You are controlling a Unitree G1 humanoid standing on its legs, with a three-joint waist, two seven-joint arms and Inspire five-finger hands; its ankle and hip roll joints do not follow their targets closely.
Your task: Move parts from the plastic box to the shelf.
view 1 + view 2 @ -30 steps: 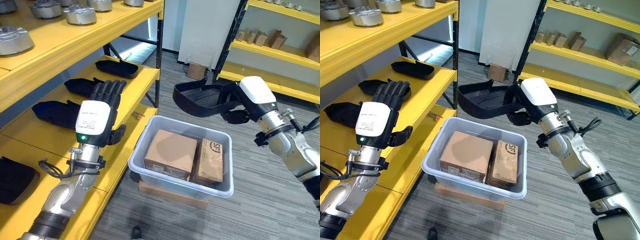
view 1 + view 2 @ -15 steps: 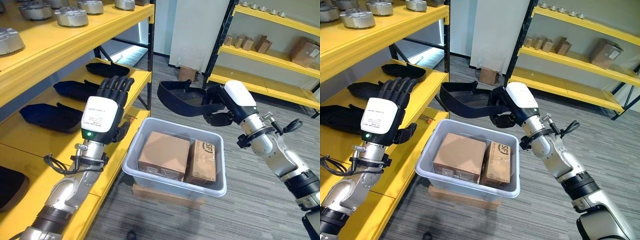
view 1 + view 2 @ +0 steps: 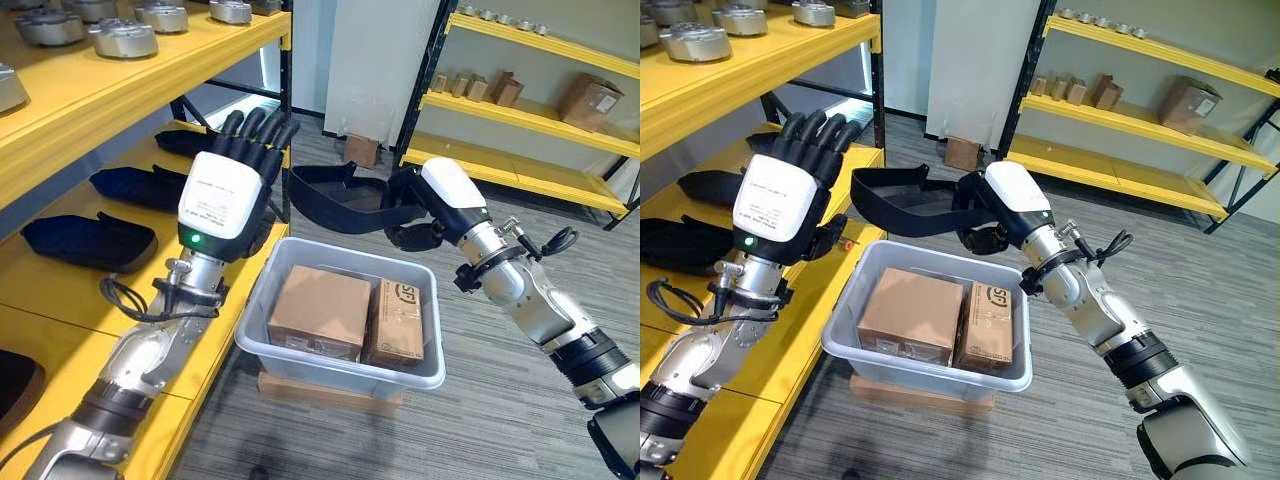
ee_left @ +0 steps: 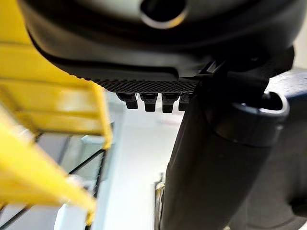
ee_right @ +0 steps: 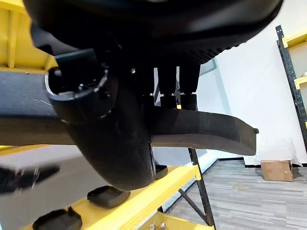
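My right hand (image 3: pixel 440 205) is shut on a black moulded part (image 3: pixel 335 192), holding it in the air above the far rim of the clear plastic box (image 3: pixel 330 360). The same part (image 5: pixel 201 132) shows past the fingers in the right wrist view. Two cardboard cartons (image 3: pixel 320 310) lie inside the box. My left hand (image 3: pixel 230 190) is raised with straight fingers, palm away, in front of the yellow shelf (image 3: pixel 60 300). Several black parts (image 3: pixel 90 240) lie in a row on that middle shelf board.
Metal discs (image 3: pixel 122 40) stand on the top shelf board. A black shelf post (image 3: pixel 287 110) rises just behind my left hand. A second yellow shelf (image 3: pixel 520 110) with small cartons stands at the back right. The box rests on a flat carton (image 3: pixel 330 388) on grey floor.
My right hand has carried the black part leftward, toward the shelf post. My left hand has risen and moved right, closer to the part. The camera has also shifted.
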